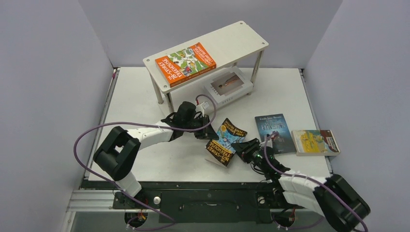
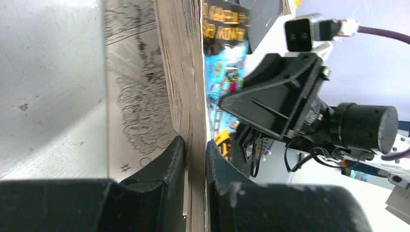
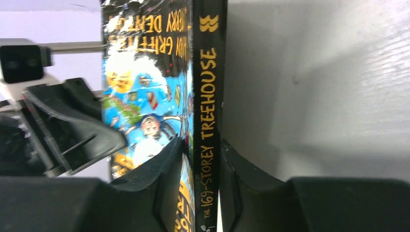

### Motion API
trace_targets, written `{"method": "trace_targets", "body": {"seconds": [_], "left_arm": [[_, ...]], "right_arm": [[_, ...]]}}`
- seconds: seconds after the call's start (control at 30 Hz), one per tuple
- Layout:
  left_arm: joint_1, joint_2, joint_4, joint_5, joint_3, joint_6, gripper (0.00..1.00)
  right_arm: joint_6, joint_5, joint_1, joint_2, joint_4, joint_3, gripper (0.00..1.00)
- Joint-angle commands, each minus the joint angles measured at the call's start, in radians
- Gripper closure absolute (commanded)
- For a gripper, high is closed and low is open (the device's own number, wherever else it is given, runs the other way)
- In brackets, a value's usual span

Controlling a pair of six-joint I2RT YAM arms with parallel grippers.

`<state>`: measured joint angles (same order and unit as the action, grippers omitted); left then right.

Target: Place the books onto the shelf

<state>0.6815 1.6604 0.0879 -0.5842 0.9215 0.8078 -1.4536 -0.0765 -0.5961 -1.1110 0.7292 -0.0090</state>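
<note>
The glossy black-blue-yellow comic book (image 1: 225,141) stands tilted off the table in the middle, held from both sides. My left gripper (image 1: 202,131) is shut on its page block (image 2: 181,72); the fingers (image 2: 195,140) pinch the paper edge. My right gripper (image 1: 240,147) is closed around its black spine (image 3: 209,87), one finger on each side (image 3: 203,142). The shelf (image 1: 237,36) stands at the back. An orange book (image 1: 185,63) lies on its top board and a white book (image 1: 227,84) lies on the table under the shelf. On the table to the right lie a dark blue-grey book (image 1: 274,131) and a yellow-teal book (image 1: 315,141).
Grey walls close the table on the left, back and right. The shelf's thin metal legs (image 1: 157,92) stand just behind the left arm. The right arm's wrist camera (image 2: 304,34) hangs close to the comic book.
</note>
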Motion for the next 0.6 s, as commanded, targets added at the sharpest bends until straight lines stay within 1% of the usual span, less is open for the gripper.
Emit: {"method": "trace_targets", "body": {"seconds": [0.0, 0.03, 0.07, 0.1, 0.17, 0.23, 0.27, 0.3, 0.33, 0.37, 0.4, 0.43, 0.47, 0.5, 0.53, 0.57], "left_arm": [[0.034, -0.013, 0.009, -0.084, 0.056, -0.02, 1.0], [0.035, -0.008, 0.01, -0.086, 0.058, -0.021, 1.0], [0.035, -0.006, 0.014, -0.093, 0.058, -0.019, 1.0], [0.037, -0.001, 0.017, -0.095, 0.059, -0.017, 1.0], [0.039, 0.002, 0.022, -0.102, 0.061, -0.013, 1.0], [0.044, -0.001, 0.023, -0.101, 0.066, -0.014, 0.99], [0.045, -0.002, 0.023, -0.098, 0.069, -0.015, 0.88], [0.046, -0.007, 0.01, -0.099, 0.08, -0.019, 0.79], [0.048, -0.012, -0.005, -0.099, 0.089, -0.034, 0.57], [0.054, -0.018, -0.051, -0.091, 0.112, -0.045, 0.47], [0.06, -0.038, -0.09, -0.082, 0.125, -0.08, 0.35], [0.075, -0.051, -0.175, -0.051, 0.155, -0.106, 0.3], [0.085, -0.086, -0.215, -0.036, 0.17, -0.158, 0.22], [0.103, -0.106, -0.276, -0.039, 0.192, -0.181, 0.2], [0.11, -0.148, -0.297, -0.054, 0.197, -0.217, 0.18], [0.116, -0.171, -0.329, -0.082, 0.202, -0.23, 0.18]], "right_arm": [[0.015, -0.032, -0.009, 0.299, -0.101, -0.115, 0.78], [0.04, -0.026, -0.005, 0.407, -0.229, -0.093, 0.82], [0.055, -0.014, -0.002, 0.458, -0.291, -0.082, 0.84], [0.087, -0.011, 0.011, 0.548, -0.395, -0.057, 0.92], [0.129, -0.019, 0.046, 0.644, -0.53, -0.021, 1.0], [0.155, -0.054, 0.087, 0.688, -0.588, -0.001, 1.0], [0.159, -0.065, 0.098, 0.693, -0.596, 0.003, 1.0], [0.165, -0.077, 0.11, 0.693, -0.608, 0.005, 1.0], [0.182, -0.079, 0.113, 0.684, -0.631, 0.023, 1.0], [0.194, -0.078, 0.114, 0.677, -0.649, 0.04, 1.0], [0.234, -0.077, 0.114, 0.663, -0.695, 0.083, 1.0], [0.258, -0.07, 0.114, 0.659, -0.725, 0.111, 1.0], [0.306, -0.062, 0.114, 0.653, -0.796, 0.171, 1.0], [0.335, -0.039, 0.115, 0.652, -0.83, 0.206, 1.0], [0.392, -0.027, 0.119, 0.649, -0.902, 0.281, 1.0], [0.419, -0.008, 0.123, 0.648, -0.938, 0.318, 1.0]]}}
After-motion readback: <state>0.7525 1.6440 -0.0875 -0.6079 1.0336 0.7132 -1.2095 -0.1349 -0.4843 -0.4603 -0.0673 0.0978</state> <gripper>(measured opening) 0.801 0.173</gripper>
